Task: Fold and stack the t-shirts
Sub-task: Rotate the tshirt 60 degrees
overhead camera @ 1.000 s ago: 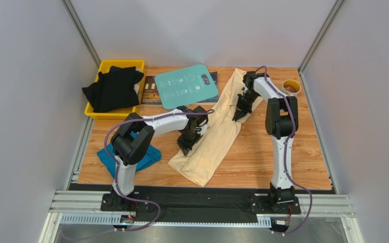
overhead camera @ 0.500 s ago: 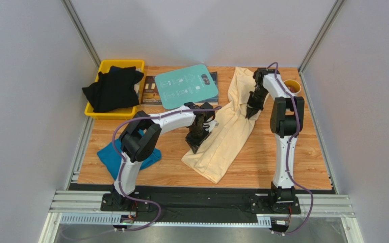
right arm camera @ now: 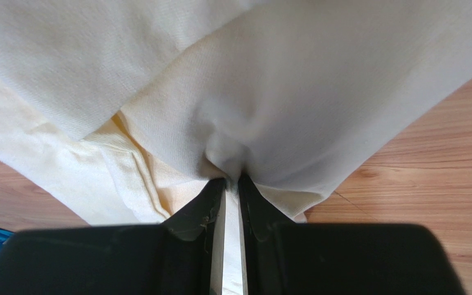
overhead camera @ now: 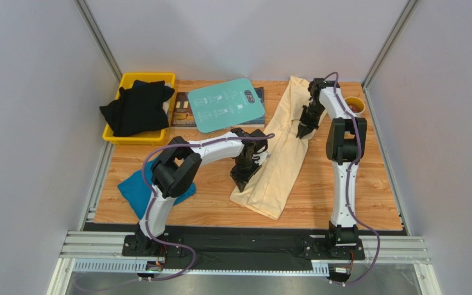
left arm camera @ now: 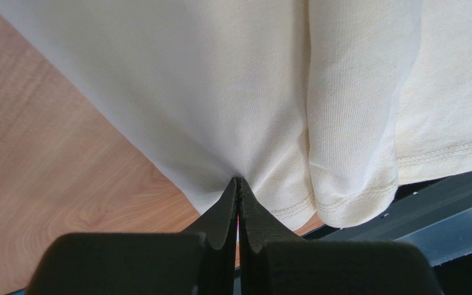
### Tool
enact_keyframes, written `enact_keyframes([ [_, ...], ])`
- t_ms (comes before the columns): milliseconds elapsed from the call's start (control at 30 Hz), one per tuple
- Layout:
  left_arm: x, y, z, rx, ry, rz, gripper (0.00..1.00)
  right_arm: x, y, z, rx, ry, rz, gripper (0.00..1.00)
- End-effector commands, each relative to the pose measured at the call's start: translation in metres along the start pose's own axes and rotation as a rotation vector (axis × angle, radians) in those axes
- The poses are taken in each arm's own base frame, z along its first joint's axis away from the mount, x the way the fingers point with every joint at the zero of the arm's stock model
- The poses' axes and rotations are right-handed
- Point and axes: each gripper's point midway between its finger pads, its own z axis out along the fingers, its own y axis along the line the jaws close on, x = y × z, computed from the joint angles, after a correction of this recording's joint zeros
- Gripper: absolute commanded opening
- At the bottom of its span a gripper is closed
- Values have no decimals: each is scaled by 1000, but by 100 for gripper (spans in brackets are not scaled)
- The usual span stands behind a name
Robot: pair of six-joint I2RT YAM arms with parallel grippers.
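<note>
Cream t-shirt (overhead camera: pixel 281 153): lies as a long folded strip on the tabletop (overhead camera: pixel 368 184), running from the far edge towards the near side, between the arms.
Left hand (left arm camera: pixel 238 184): fingers pressed together, clamped on the shirt's near hem edge.
Right hand (right arm camera: pixel 231 181): fingers a narrow slit apart, puckered cloth pinched between them about midway along the strip.
Teal t-shirt (overhead camera: pixel 135 190): crumpled, near left.
Black t-shirts (overhead camera: pixel 137 107): heaped in the yellow bin (overhead camera: pixel 124 138).

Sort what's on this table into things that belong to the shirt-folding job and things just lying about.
For the job: cream t-shirt; teal-blue t-shirt; black t-shirts.
Lying about: teal board; yellow bin, which holds the black ones; small bowl at the far right.
</note>
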Motion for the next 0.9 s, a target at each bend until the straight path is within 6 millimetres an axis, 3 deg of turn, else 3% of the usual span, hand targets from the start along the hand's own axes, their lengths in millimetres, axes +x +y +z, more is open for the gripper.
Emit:
enact_keyframes([
  [0, 16, -17, 12, -4, 70, -39, 0, 2, 6, 7, -44, 17, -26, 17],
  [200, 33, -43, 23, -21, 111, -39, 0, 36, 2, 18, -49, 88, -11, 21],
  [333, 34, -41, 13, -61, 89, -5, 0, 44, 5, 0, -55, 48, -29, 24],
  [467, 14, -28, -12, -171, 27, 50, 0, 45, 15, -31, -102, -15, -37, 34],
  [600, -1, -7, -39, -277, -13, 82, 11, 40, 26, -64, -147, -89, -56, 38],
  [700, -7, 11, -64, -334, -71, 51, 13, 35, 31, -74, -166, -114, -49, 39],
  [767, -12, 31, -78, -370, -118, -1, 23, 29, 32, -77, -166, -134, -40, 39],
  [867, -20, 62, -104, -387, -205, -113, 27, 14, 26, -75, -145, -165, -19, 39],
])
